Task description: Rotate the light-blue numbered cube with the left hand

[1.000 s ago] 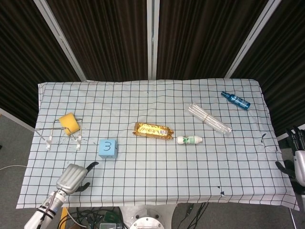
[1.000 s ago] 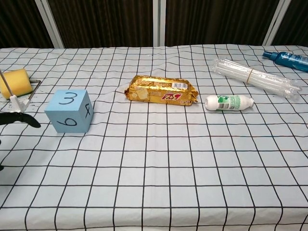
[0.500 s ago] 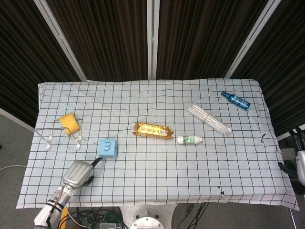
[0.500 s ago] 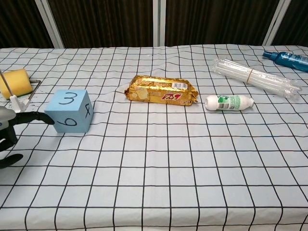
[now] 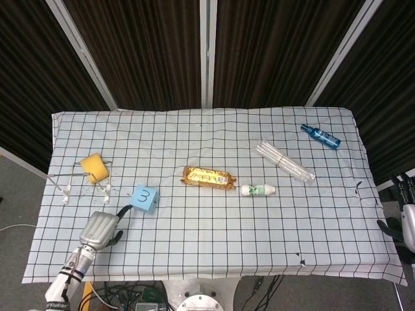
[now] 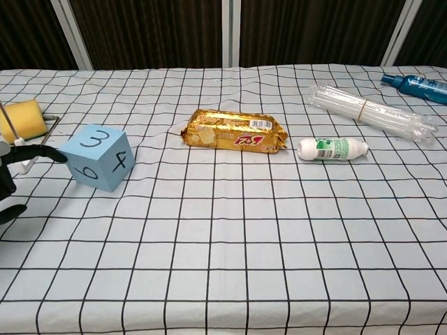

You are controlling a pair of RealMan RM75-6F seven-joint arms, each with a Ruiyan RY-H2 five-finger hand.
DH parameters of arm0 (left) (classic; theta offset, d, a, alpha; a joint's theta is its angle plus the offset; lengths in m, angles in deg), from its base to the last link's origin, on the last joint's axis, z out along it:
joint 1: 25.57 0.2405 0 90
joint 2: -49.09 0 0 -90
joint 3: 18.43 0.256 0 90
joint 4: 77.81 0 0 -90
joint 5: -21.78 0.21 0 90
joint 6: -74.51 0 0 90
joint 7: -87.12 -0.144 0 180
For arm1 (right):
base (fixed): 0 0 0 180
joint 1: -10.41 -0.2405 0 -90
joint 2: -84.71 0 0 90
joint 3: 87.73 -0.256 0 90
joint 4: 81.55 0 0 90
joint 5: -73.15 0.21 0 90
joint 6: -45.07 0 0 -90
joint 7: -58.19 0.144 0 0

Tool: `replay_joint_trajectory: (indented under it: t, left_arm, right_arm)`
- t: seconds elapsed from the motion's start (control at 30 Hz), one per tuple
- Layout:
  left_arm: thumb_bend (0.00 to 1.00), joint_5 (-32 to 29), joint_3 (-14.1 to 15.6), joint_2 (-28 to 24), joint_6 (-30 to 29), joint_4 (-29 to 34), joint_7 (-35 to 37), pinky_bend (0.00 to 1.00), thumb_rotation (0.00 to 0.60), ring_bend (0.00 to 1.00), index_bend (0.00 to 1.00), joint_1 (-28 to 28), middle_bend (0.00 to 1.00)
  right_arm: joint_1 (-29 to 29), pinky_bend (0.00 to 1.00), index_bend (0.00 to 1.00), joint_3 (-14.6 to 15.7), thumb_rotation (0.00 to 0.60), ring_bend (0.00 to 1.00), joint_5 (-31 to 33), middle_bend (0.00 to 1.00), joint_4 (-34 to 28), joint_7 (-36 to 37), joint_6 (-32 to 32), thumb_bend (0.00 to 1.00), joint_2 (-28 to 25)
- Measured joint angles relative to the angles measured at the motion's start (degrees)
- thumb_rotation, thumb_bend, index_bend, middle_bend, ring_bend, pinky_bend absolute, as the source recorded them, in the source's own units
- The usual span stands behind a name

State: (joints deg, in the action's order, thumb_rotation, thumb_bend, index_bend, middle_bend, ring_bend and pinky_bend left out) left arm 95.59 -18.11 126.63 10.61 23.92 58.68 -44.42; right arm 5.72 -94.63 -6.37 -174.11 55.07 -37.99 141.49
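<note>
A: Pushing with one fingertip, is it? The left hand point(image 5: 100, 228) sits at the near left edge of the counter point(image 5: 194, 240), one dark finger stretched out to the corner of the light-blue cube point(image 5: 144, 197); the rest of the fingers look loosely curled and hold nothing.

B: Yes, it touches the cube but does not grip it. In the chest view the cube point(image 6: 98, 158) stands skewed to the grid lines, with 3 on top and 6 and 4 on the 2 faces towards us, on the near left part of the counter.

A: So how should the turn be done well?

B: I would keep the push low and off-centre, on that corner, so the cube spins flat on the cloth rather than tipping or sliding. Light pressure, and the wrist sweeping round with it.

A: Anything close by to mind?

B: Just behind the hand is a wire rack holding a yellow sponge point(image 5: 96, 168); a wide sweep could catch it. The gold biscuit packet point(image 5: 208, 177) lies well apart in the middle.

A: And the right hand point(image 5: 403, 223)?

B: Parked off the far right edge of the counter. Its fingers lie open.
</note>
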Motion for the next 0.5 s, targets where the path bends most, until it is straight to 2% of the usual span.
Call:
replay_joint_trajectory:
  t: [0.23, 0.5]
  left_arm:
    - [0.39, -1.1, -0.9, -0.4, 1.3, -0.1, 1.6, 0.80, 0.600, 0.88, 0.13, -1.4, 0.90]
    - [0.40, -6.2, -3.1, -2.0, 8.1, -0.3, 3.8, 0.80, 0.600, 0.88, 0.13, -5.5, 0.90]
  right_arm:
    - [-0.2, 0.00, 0.00, 0.0, 0.600, 0.00, 0.2, 0.00, -0.1, -0.4, 0.3, 0.09, 0.0]
    - [-0.3, 0.00, 0.00, 0.1, 0.600, 0.00, 0.1, 0.00, -0.4, -0.9, 0.5, 0.09, -0.1]
